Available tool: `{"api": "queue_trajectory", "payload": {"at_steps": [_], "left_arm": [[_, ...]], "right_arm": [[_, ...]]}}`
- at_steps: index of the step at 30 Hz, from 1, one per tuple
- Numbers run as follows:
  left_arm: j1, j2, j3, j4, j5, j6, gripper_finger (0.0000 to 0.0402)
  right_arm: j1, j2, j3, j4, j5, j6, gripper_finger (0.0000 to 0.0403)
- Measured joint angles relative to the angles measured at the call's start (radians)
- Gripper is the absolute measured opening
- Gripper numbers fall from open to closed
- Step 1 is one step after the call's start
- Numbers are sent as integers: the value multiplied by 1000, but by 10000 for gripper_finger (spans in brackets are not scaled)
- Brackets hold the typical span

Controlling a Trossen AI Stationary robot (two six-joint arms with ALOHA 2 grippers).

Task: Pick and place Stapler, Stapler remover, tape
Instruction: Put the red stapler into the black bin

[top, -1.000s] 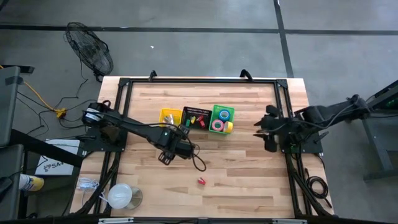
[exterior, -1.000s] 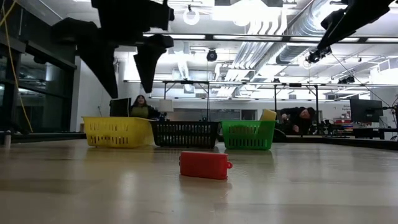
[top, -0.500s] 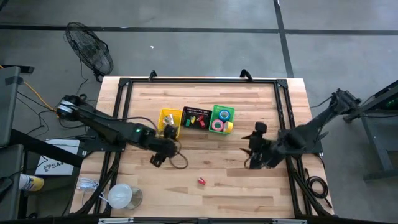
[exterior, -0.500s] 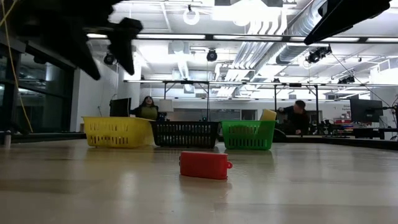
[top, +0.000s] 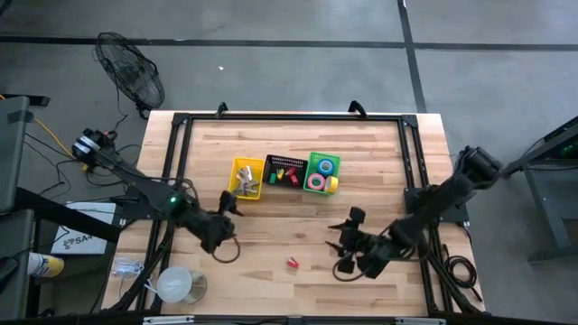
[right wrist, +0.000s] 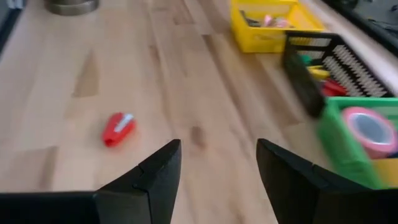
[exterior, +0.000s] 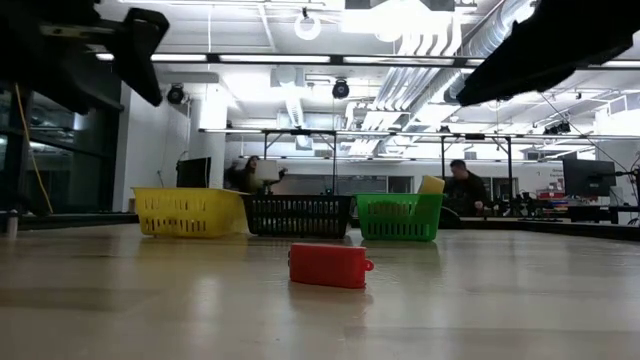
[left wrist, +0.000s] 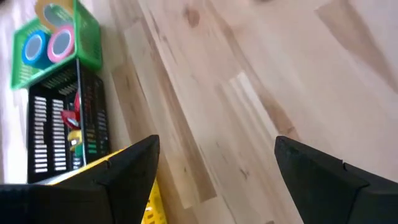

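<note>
Red and small, the staple remover [top: 293,264] lies alone on the bare wood of the desk [top: 379,144], near the front edge and well apart from the three baskets. It is the one task item not yet sorted. The right gripper [top: 346,246] hangs just beside it on the right arm's side, jaws open and empty; in the right wrist view the remover [right wrist: 117,128] sits ahead of the jaws and off to one side, not between them.

Judging by that, the step in hand is the approach for the pick. The next move calls for swinging the jaws across until they straddle the remover, lowering to the wood, and closing across its narrow body.

Beyond the jaws stand the baskets in a row: the yellow basket [top: 247,177], the black basket [top: 284,171] with small red and yellow pieces inside, and the green basket [top: 321,172] holding pink and blue tape rolls [top: 316,181]. The black one looks the likely home for the remover, though that is a guess.

The left gripper [top: 228,204] waits near the yellow basket, jaws open and holding nothing.

What lies in the yellow basket is too small to name. The low view cuts off both arms at the top. Whether the red pieces in the black basket are removers or staplers cannot be told.
</note>
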Motion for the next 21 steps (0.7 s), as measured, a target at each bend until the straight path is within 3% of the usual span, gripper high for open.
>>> {"api": "queue_trajectory", "payload": {"at_steps": [12,21], "left_arm": [[-141,-17,-20,33,-94,-54,314],[-165,-17,-20,31,-115,-83,314]], "right_arm": [[27,278,1,353,-34,-7,201],[30,430,1,534,-51,-8,201]]}}
